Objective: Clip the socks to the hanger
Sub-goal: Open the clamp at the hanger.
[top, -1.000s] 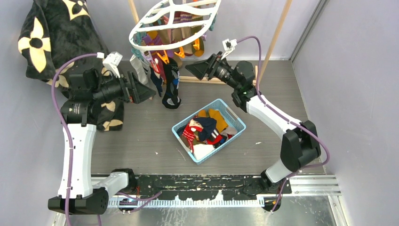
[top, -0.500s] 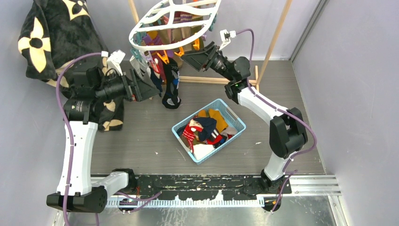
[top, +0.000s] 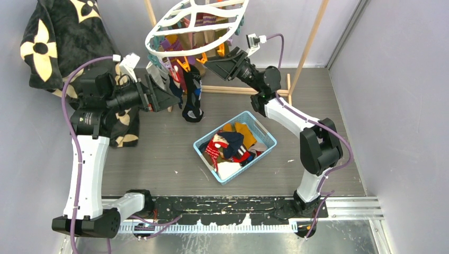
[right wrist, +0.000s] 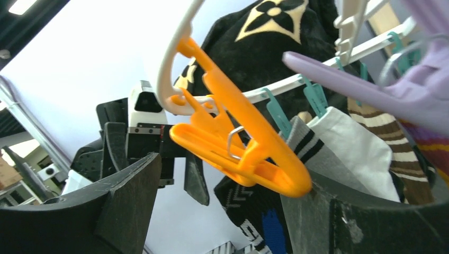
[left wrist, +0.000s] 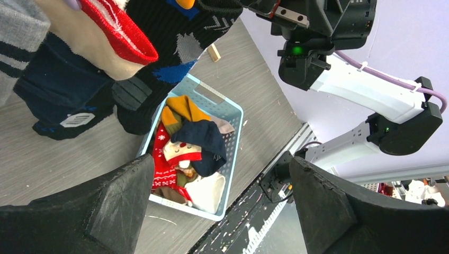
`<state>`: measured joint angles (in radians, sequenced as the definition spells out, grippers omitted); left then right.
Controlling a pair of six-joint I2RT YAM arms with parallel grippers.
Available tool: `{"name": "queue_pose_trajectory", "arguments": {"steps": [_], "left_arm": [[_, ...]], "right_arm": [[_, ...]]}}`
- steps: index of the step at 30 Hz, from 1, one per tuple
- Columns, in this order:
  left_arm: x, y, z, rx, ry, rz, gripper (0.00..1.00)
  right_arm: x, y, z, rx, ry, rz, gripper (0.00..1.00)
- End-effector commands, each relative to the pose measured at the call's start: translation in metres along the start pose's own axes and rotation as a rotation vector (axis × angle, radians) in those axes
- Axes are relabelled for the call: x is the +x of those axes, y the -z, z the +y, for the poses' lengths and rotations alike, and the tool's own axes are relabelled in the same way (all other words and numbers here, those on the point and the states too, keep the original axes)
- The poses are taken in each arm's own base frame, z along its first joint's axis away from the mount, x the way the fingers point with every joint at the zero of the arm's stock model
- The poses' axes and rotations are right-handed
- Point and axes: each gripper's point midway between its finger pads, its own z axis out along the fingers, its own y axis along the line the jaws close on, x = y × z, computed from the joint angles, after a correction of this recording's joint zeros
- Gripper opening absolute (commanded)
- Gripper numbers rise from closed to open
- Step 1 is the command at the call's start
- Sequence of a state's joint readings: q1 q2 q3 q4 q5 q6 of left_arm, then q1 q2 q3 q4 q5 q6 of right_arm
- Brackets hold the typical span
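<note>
Partly done: some socks hang, many lie in the basket.
The left gripper (left wrist: 221,160), wide and empty, is just beside the hung socks (top: 191,100) under the hanger (top: 197,47). The right gripper (top: 210,64), also wide, has an orange clip (right wrist: 238,148) between its fingers, not pinched. The basket (top: 265,135) on the counter holds many socks (top: 227,148). There is little room among the clips.

Overhead, two wrist close-ups — socks (top: 191,100) shared
</note>
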<state>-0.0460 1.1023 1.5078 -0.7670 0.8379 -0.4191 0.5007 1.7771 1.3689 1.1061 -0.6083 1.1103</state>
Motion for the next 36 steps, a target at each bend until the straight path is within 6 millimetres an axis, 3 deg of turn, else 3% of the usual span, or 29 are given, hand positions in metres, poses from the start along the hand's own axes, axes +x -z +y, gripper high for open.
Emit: {"name": "queue_pose_trajectory", "arguments": {"steps": [1,6,23,27,36], "left_arm": [[-0.016,0.006,-0.016,0.030,-0.062,-0.048,0.98],[-0.018,0.008,-0.019,0.031,-0.067,-0.051,0.98],[-0.024,0.015,-0.022,-0.002,-0.082,-0.087,0.97],[-0.024,0.018,-0.022,-0.019,-0.085,-0.097,0.97],[-0.030,0.024,-0.025,-0.048,-0.081,-0.127,0.97]], "right_arm": [[-0.014,-0.009,0.040,-0.136,0.038,-0.044,0.83],[-0.011,-0.011,0.039,-0.135,0.042,-0.046,0.80],[-0.011,-0.003,0.057,-0.142,0.018,-0.094,0.53],[-0.012,-0.004,0.057,-0.112,0.027,-0.118,0.43],[-0.004,-0.007,0.060,-0.010,0.080,-0.144,0.13]]}}
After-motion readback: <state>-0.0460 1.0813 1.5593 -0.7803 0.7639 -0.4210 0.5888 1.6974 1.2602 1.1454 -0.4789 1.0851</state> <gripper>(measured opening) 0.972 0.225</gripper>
